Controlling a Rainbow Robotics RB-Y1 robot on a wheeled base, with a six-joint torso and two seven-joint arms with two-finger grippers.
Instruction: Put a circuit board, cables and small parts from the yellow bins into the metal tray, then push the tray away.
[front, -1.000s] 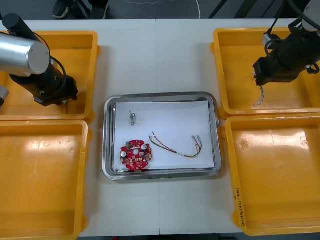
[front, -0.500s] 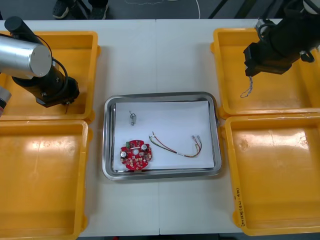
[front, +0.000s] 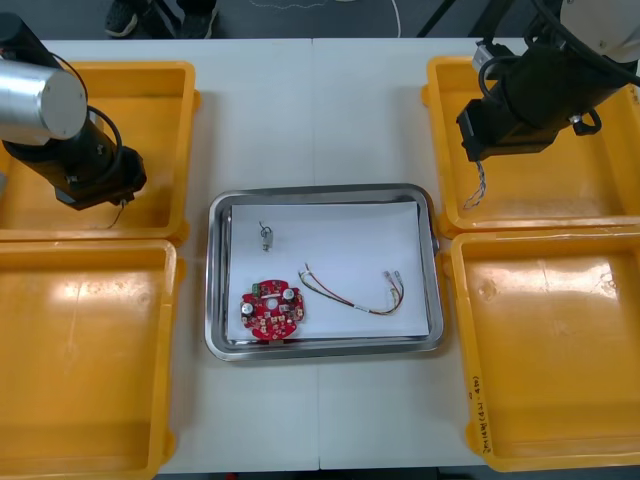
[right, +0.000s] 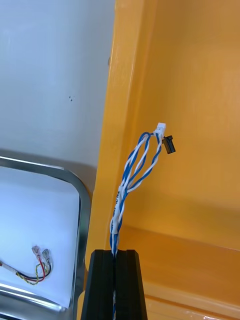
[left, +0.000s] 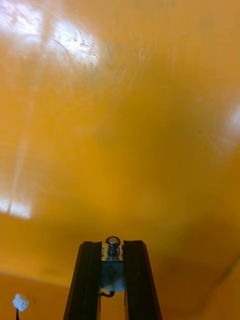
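My left gripper (left: 113, 244) is shut on a small metal part (left: 113, 261), held just above the floor of the far left yellow bin (front: 170, 80); in the front view the left gripper (front: 122, 200) is low inside that bin. My right gripper (right: 115, 254) is shut on a twisted blue and white cable (right: 134, 180), which hangs from the right gripper (front: 476, 152) over the far right bin's (front: 440, 110) inner wall. The metal tray (front: 214, 345) holds a red circuit board (front: 270, 308), a red and yellow cable (front: 350, 293) and a small metal part (front: 265, 236).
Two near yellow bins, left (front: 80, 360) and right (front: 550, 350), flank the tray. A white connector (left: 20, 302) lies in the bin beside my left fingers. The tray's rim (right: 82, 210) lies close to the far right bin's wall. Shoes stand beyond the far edge.
The left gripper has shut on the small metal part in the far left bin. The right gripper has carried the hanging cable leftwards, up to the bin's inner wall.
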